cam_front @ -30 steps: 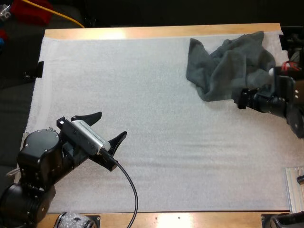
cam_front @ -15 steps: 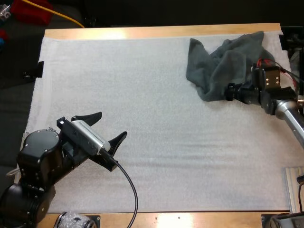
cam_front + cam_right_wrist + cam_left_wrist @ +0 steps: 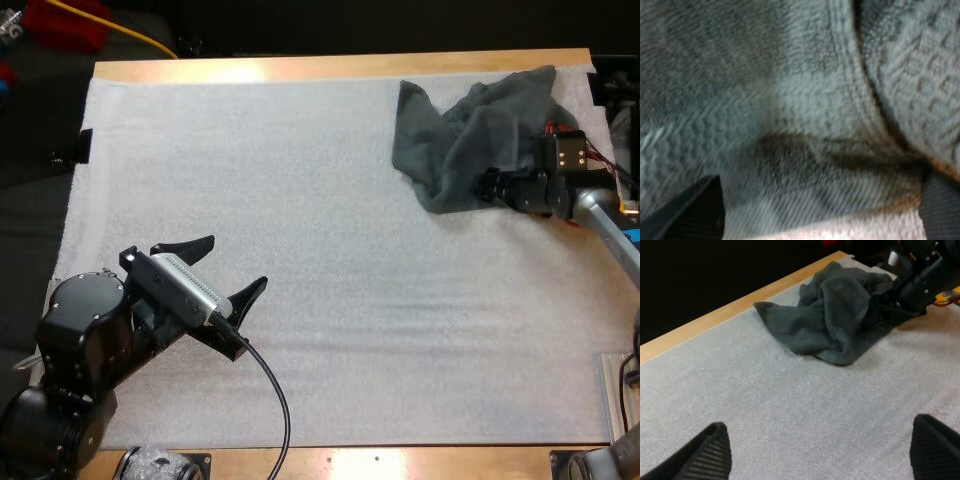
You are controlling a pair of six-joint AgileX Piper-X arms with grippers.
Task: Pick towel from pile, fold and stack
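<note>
White mat [image 3: 300, 250] covers the tabletop; the crumpled towel [image 3: 470, 140] lies at its far right corner. Right gripper [image 3: 489, 188], jaws wide and empty, is at the towel's near edge: best to pinch one hem layer only. Left gripper [image 3: 238, 262] hovers open and empty at the near left corner.

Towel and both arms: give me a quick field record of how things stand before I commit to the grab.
towel: one dark grey-green towel, crumpled, at the far right of the mat
left jaws: open, over bare mat at the near left, well away from the towel
right jaws: open, at the towel's near edge, cloth close in front of them
contact: the right wrist view does not settle whether the right jaws touch the cloth
task stage: towel lying on the mat, not yet lifted or folded
</note>
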